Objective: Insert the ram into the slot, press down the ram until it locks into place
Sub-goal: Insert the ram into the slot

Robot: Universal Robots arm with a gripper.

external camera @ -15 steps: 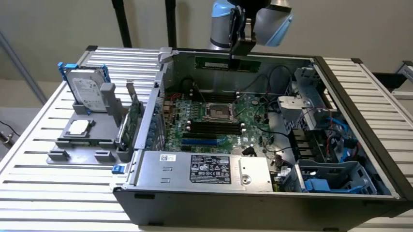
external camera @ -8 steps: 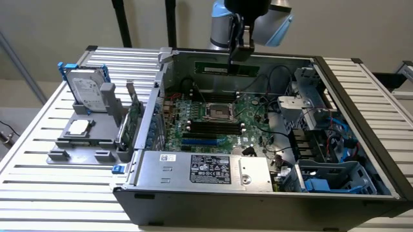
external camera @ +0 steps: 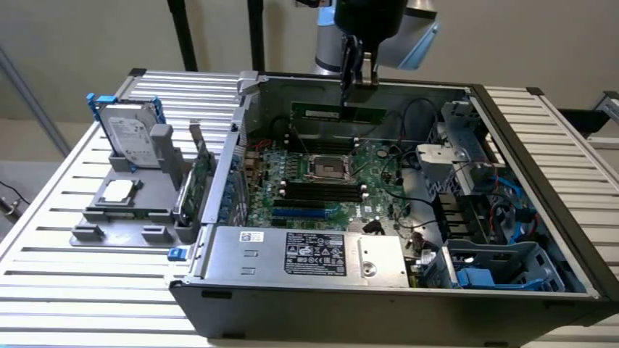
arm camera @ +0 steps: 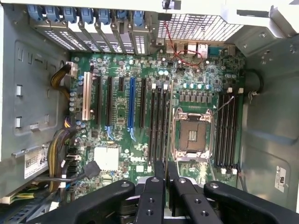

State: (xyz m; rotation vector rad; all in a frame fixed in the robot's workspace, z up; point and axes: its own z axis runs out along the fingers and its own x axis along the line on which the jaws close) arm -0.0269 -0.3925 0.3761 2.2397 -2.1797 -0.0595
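Ram (external camera: 338, 112) Held Above Motherboard (arm camera: 122, 112)

Gripper (arm camera: 166, 167) fingers stand narrow, clamped on the ram's upper edge (the stick hangs level). The ram is clear of the board, close to the far wall of the case (external camera: 387, 304) in the exterior view. Beneath lie the parallel black slots (arm camera: 159, 121), beside the silver processor socket (arm camera: 192, 135).

Stock count: one ram (external camera: 320, 113); one pincer (external camera: 349, 101); one motherboard (arm camera: 140, 161); one silver processor socket (arm camera: 192, 135); four black memory slots (arm camera: 225, 128) on each side of that socket; one blue slot (arm camera: 131, 105); one white slot (arm camera: 86, 98); one hard drive (external camera: 130, 136); one counter (external camera: 58, 217).
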